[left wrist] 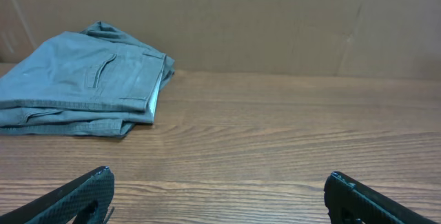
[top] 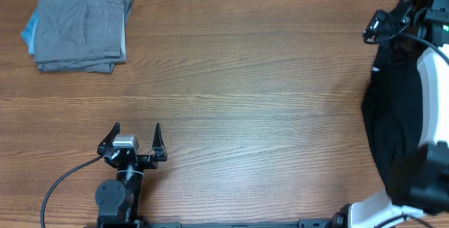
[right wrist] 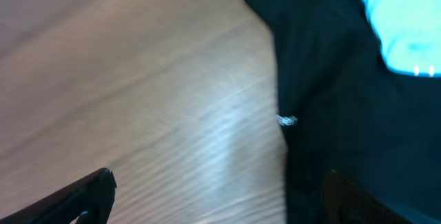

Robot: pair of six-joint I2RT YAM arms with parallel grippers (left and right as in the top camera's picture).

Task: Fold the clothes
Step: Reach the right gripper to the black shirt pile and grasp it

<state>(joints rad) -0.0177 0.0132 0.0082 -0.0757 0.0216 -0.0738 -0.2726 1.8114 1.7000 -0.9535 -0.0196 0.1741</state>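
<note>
The clothes show in two places. A black shirt (top: pixel 396 116) with small white lettering (top: pixel 376 69) lies bunched at the table's right edge, partly under my right arm. A folded grey garment (top: pixel 81 24) rests on a light blue one (top: pixel 29 28) at the far left corner. My right gripper (top: pixel 379 26) is open above the shirt's far end. In the right wrist view its left finger hangs over bare wood and its right finger over the black shirt (right wrist: pixel 344 79), right gripper (right wrist: pixel 219 179) empty. My left gripper (top: pixel 137 128) stands open and empty near the front edge, facing the grey pile (left wrist: pixel 83 83).
The wooden table (top: pixel 245 81) runs between the two piles. A brown cardboard wall (left wrist: pixel 275 17) stands behind the far edge. The right arm's white link (top: pixel 428 81) lies over the black shirt. A pale blue-white shape (right wrist: pixel 400 24) fills the right wrist view's top right corner.
</note>
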